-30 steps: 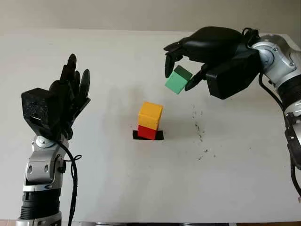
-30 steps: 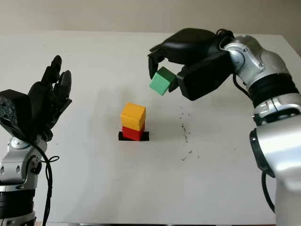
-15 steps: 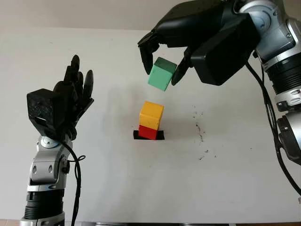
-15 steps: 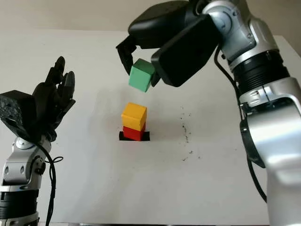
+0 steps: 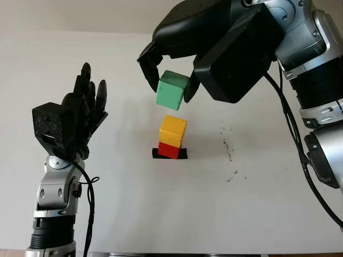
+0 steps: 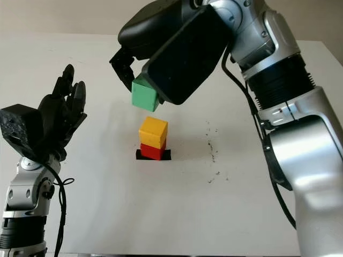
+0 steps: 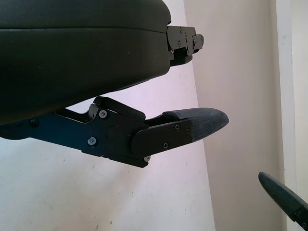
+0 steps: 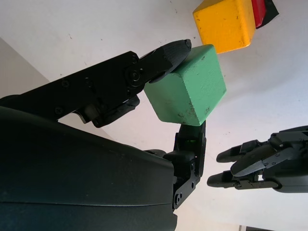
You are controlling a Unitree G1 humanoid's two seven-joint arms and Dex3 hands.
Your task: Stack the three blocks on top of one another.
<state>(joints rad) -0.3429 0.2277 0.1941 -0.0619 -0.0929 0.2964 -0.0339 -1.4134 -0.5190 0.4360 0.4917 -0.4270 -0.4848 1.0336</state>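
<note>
A yellow block (image 5: 172, 130) stands on a red block (image 5: 168, 151), which sits on a small black patch (image 5: 169, 154) at the middle of the white table. My right hand (image 5: 170, 84) is shut on a green block (image 5: 171, 90) and holds it in the air a little above the yellow block, slightly to its left. In the right wrist view the green block (image 8: 186, 92) is pinched between black fingertips (image 8: 169, 52), with the yellow block (image 8: 224, 24) beyond it. My left hand (image 5: 75, 115) is raised at the left, open, well away from the stack.
The white table (image 5: 161, 209) runs to a pale wall at the back. Dark specks (image 5: 229, 155) mark the surface right of the stack. My right forearm (image 5: 316, 69) crosses the upper right of the scene.
My right hand has carried the green block up and to the left, from right of the stack to just above the yellow block. The left hand has barely shifted.
</note>
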